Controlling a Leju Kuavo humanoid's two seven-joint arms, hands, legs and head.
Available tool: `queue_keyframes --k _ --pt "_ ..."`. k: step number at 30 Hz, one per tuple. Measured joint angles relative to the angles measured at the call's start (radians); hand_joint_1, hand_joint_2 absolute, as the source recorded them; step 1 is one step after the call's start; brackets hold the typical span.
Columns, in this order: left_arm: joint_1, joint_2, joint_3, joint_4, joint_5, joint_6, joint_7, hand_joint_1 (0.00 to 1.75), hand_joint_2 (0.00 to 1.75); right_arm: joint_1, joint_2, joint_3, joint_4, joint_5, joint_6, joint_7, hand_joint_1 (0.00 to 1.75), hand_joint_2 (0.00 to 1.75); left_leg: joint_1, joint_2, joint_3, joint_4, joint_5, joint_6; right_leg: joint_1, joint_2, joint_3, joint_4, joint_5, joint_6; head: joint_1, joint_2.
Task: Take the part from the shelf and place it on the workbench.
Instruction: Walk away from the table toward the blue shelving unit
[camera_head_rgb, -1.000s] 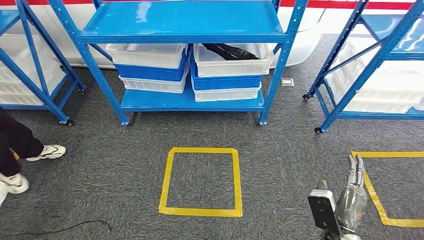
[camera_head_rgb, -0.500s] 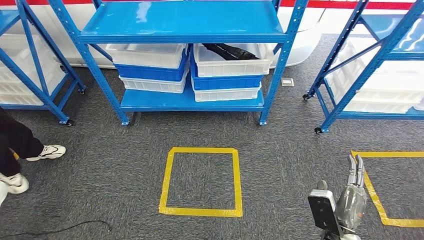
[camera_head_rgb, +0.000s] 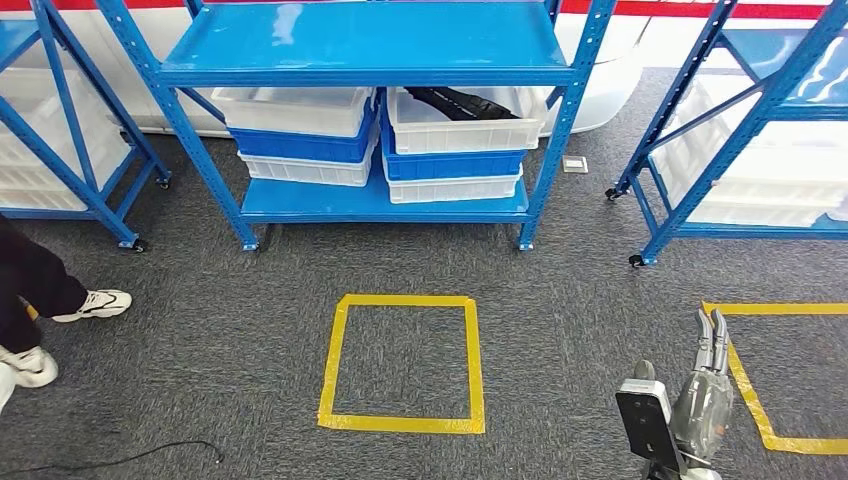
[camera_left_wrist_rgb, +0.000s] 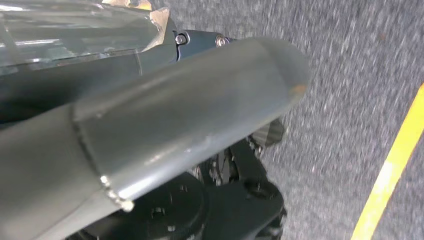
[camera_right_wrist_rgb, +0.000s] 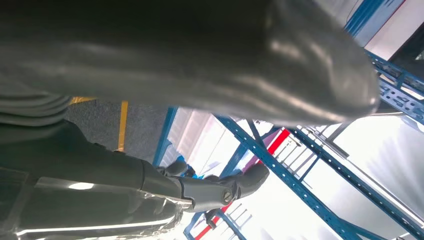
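Grey carpet (camera_head_rgb: 250, 330) with a yellow tape square (camera_head_rgb: 403, 363) lies before a blue shelf (camera_head_rgb: 370, 60); the part waits up in a bin, well away from both robot hands.

Up ahead, the dark part (camera_head_rgb: 460, 102) lies in the upper white bin (camera_head_rgb: 462, 125) on the right of the shelf's lower level, its long axis running roughly left to right, one end hidden by the shelf board above. Right robot hand (camera_head_rgb: 708, 350) hangs low beside the body, released, fingers straight and holding nothing; it is the nearer one by my judgement. Left robot hand (camera_left_wrist_rgb: 165, 130) is blurred and too close to say whether it is released or clenched. No table is visible. Someone's shoes (camera_head_rgb: 60, 320) stand at the left edge.
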Motion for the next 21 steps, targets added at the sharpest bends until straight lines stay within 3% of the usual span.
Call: queue_keyframes --k 2,5,8,13,16,19,20,21 --pt "0.000 -0.001 0.000 0.000 0.000 0.000 0.000 0.00 0.00 0.000 0.000 0.000 -0.001 0.000 0.000 0.000 0.00 0.00 0.001 0.000 0.007 -0.002 0.006 0.003 0.002 0.000 0.000 0.000 -0.003 0.002 0.000 0.000" --pt "0.000 -0.002 0.000 0.000 0.000 0.000 0.000 0.00 0.00 -0.001 0.000 0.000 -0.003 0.001 0.001 0.001 0.00 0.00 0.007 0.002 0.033 -0.014 0.044 0.015 0.002 -0.003 -0.002 0.009 -0.016 0.005 -0.002 0.000" --pt "0.000 -0.002 0.000 0.000 0.000 0.000 -0.001 0.00 0.00 -0.001 0.001 0.001 -0.003 0.002 0.003 0.001 0.00 0.00 0.007 0.006 0.045 -0.019 0.070 0.019 -0.003 -0.009 -0.002 0.029 -0.028 0.007 0.004 0.000" --pt "-0.002 -0.001 0.001 0.000 0.001 0.002 -0.001 0.00 0.00 -0.002 0.001 0.002 -0.004 0.004 0.004 0.001 0.00 0.00 0.007 0.008 0.060 -0.018 0.063 0.023 -0.003 -0.012 -0.023 0.088 -0.049 0.002 0.009 0.000" --pt "-0.006 -0.001 0.001 0.000 0.001 0.002 -0.001 0.00 0.00 -0.002 0.000 0.001 -0.004 0.004 0.006 0.001 0.00 0.00 0.006 0.007 0.066 -0.018 0.058 0.024 -0.005 -0.013 -0.065 0.152 -0.069 -0.003 0.009 0.000" --pt "-0.009 -0.002 0.002 0.000 0.002 0.005 -0.001 0.00 0.00 0.002 0.000 0.001 -0.004 0.004 0.009 0.002 0.00 0.00 0.005 0.003 0.082 -0.018 0.039 0.023 -0.007 -0.014 -0.155 0.250 -0.118 -0.006 0.010 0.000" --pt "-0.008 -0.002 0.002 0.000 0.002 0.006 -0.001 0.00 0.00 0.002 0.000 0.001 -0.004 0.004 0.010 0.002 0.00 0.00 0.005 0.001 0.092 -0.017 0.029 0.021 -0.008 -0.014 -0.172 0.246 -0.121 0.000 0.010 0.000" --pt "-0.007 -0.003 0.002 0.000 0.002 0.006 -0.001 0.00 0.00 0.002 0.000 0.001 -0.004 0.004 0.010 0.002 0.00 0.00 0.005 -0.002 0.107 -0.017 0.015 0.018 -0.009 -0.015 -0.173 0.201 -0.096 0.013 0.010 0.000"
